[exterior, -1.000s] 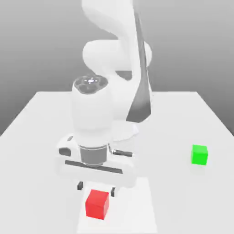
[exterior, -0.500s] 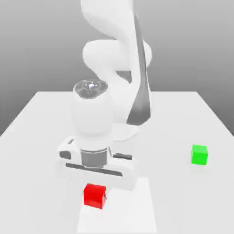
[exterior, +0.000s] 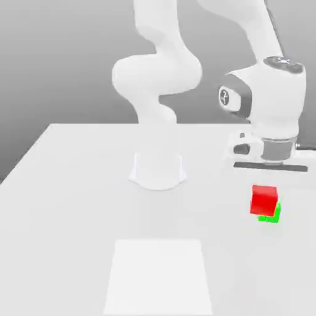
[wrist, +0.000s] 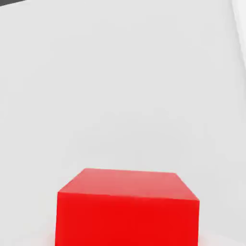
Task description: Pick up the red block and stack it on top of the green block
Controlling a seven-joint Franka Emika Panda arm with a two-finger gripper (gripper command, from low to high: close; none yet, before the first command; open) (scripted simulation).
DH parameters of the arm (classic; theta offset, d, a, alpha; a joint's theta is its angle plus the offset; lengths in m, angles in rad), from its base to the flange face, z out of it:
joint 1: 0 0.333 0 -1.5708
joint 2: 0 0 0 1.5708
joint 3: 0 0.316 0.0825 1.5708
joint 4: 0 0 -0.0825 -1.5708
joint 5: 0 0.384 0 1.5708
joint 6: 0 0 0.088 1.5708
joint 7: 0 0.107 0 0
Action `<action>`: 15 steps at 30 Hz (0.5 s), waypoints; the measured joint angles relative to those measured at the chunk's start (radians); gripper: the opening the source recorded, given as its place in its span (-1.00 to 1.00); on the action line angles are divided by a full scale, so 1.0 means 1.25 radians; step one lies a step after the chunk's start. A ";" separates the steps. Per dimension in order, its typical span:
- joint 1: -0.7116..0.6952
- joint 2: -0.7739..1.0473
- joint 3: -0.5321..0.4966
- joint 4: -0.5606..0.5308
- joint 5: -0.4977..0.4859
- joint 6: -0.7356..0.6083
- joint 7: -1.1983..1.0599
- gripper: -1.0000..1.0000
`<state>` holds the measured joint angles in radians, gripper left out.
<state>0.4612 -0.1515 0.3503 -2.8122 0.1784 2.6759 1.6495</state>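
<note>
The red block (exterior: 264, 199) hangs directly under my gripper (exterior: 268, 180) at the exterior view's right, and the gripper is shut on it. In the hand view the red block (wrist: 127, 206) looms close, with bare white table beyond it. The green block (exterior: 271, 215) sits on the table right beneath the red one. Only its lower front part shows, and the red cube covers the rest. I cannot tell whether the two cubes touch. The red block sits slightly toward the exterior view's left of the green one.
The arm's white base (exterior: 157, 173) stands mid-table at the back. A lighter rectangular patch (exterior: 159, 274) lies on the white table (exterior: 68, 203) near the front edge. The table's right edge runs close to the blocks.
The gripper closed on the red block at the front left, lifted it and carried it across to the right. It now sits over the green block, which has not moved.
</note>
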 joint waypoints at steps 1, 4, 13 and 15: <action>0.021 -0.013 0.025 -0.010 0.008 -0.003 0.038 -1.00; 0.072 -0.044 0.092 -0.036 0.024 -0.006 0.136 -1.00; 0.048 -0.008 0.125 -0.041 -0.041 0.040 0.204 -1.00; 0.040 0.003 0.129 -0.040 -0.059 0.051 0.216 -1.00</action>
<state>0.5110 -0.1475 0.5114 -2.8626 0.1048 2.7393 1.9196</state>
